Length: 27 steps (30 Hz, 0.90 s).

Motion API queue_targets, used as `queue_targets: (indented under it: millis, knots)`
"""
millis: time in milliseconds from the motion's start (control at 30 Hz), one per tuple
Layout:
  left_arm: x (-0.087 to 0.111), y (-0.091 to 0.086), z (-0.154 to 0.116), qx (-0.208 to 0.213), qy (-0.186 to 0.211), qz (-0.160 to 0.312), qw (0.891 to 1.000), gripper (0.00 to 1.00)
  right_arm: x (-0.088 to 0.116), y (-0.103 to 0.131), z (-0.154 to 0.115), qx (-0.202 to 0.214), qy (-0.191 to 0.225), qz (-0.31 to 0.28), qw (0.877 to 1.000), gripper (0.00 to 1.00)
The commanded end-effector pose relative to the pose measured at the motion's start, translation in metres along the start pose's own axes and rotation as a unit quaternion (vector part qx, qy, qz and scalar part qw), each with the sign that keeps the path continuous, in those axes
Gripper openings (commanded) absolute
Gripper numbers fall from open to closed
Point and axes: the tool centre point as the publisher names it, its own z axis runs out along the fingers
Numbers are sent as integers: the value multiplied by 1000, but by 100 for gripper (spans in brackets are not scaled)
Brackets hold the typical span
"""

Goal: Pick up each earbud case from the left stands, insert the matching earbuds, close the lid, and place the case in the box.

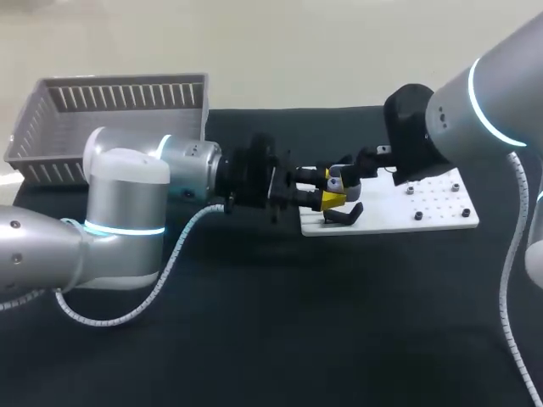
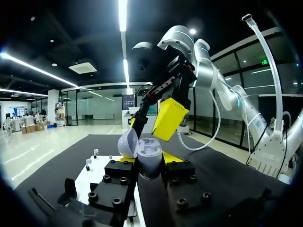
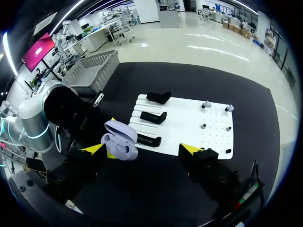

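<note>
A lavender earbud case (image 2: 144, 156) with its lid swung up sits between the fingers of my left gripper (image 2: 149, 164), which is shut on it above the white board's near-left edge. In the head view the case (image 1: 337, 181) hangs between the left gripper's (image 1: 327, 188) yellow tips. My right gripper (image 3: 143, 149) is open and wide, straddling the case (image 3: 120, 142) from above with nothing held; one of its yellow fingertips (image 2: 170, 118) hovers just over the lid. Small white earbuds (image 3: 206, 104) stand on pegs at the board's far side.
The white board (image 1: 424, 222) carries three black stands (image 3: 152, 117) on its left part and small pegs on its right. A grey slatted basket (image 1: 110, 114) sits at the table's back left. Black tabletop lies in front of the board.
</note>
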Motion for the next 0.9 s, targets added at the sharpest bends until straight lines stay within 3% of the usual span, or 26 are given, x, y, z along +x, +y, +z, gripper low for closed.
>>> queue_targets:
  millis: [33, 233, 467, 667, 900]
  knots:
    - [1, -1, 0, -2, -1, 1, 1000, 0, 1, -1, -10, 27, -33, -2, 999, 100]
    - [1, -1, 0, -2, -1, 1, 1000, 0, -6, -13, -39, 128, -67, -24, 989, 100]
    - [1, -1, 0, -2, -1, 1, 1000, 0, -16, -44, -69, 184, -46, -36, 981, 100]
    - [1, -1, 0, -2, -1, 1, 1000, 0, -26, -75, -80, 182, -7, -45, 982, 100]
    - [1, -1, 0, -2, -1, 1, 1000, 0, -37, -111, -70, 159, 41, -56, 985, 100]
